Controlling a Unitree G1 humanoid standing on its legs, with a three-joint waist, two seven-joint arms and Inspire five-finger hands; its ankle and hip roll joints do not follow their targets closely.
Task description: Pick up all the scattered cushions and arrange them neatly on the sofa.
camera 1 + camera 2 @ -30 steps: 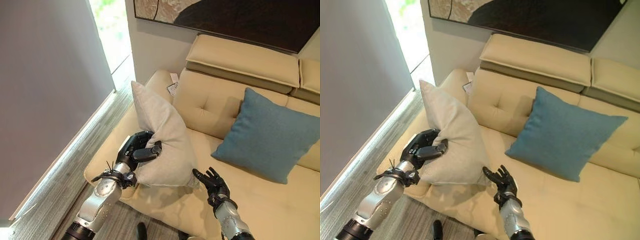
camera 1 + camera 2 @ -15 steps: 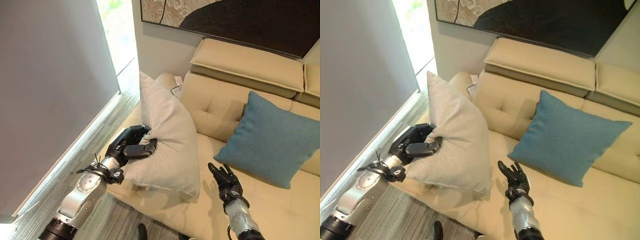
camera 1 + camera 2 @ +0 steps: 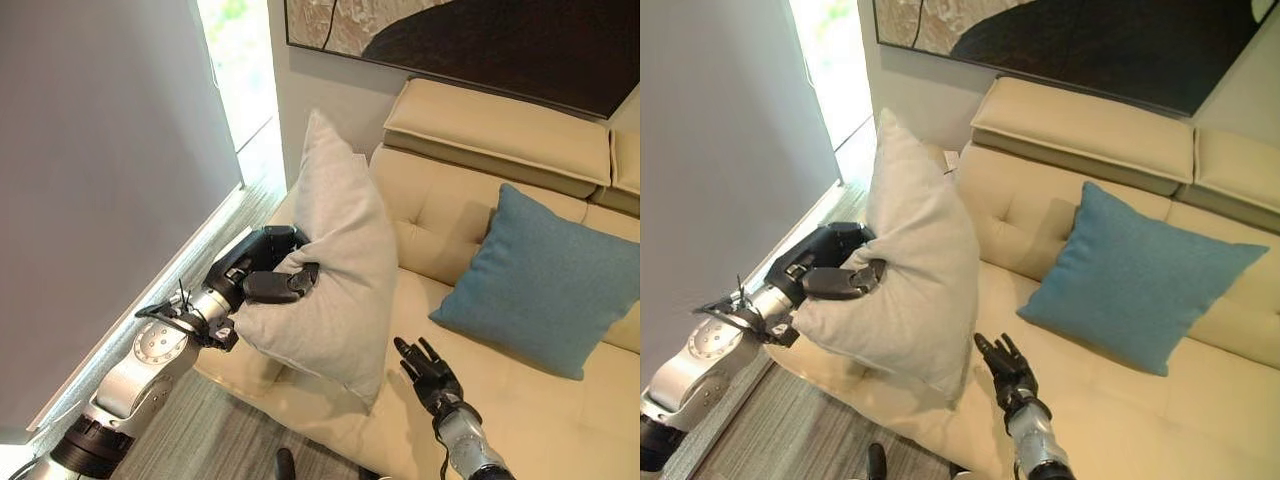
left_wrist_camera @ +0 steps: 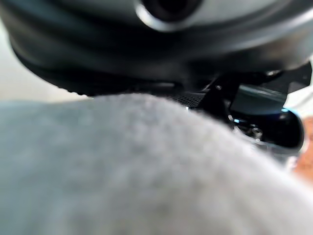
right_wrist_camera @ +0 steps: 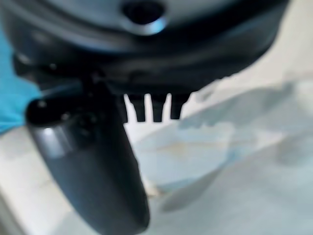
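A pale grey cushion (image 3: 340, 270) is held in the air above the left end of the cream sofa (image 3: 520, 400), one corner pointing up. The left hand (image 3: 262, 272) clutches its side, fingers and thumb curled into the fabric. The right hand (image 3: 428, 368) hovers over the seat's front edge, fingers straight and spread. A blue cushion (image 3: 540, 285) leans against the backrest.

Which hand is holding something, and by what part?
The left hand pinches the light grey fabric cushion by its side edge; the right hand holds nothing.
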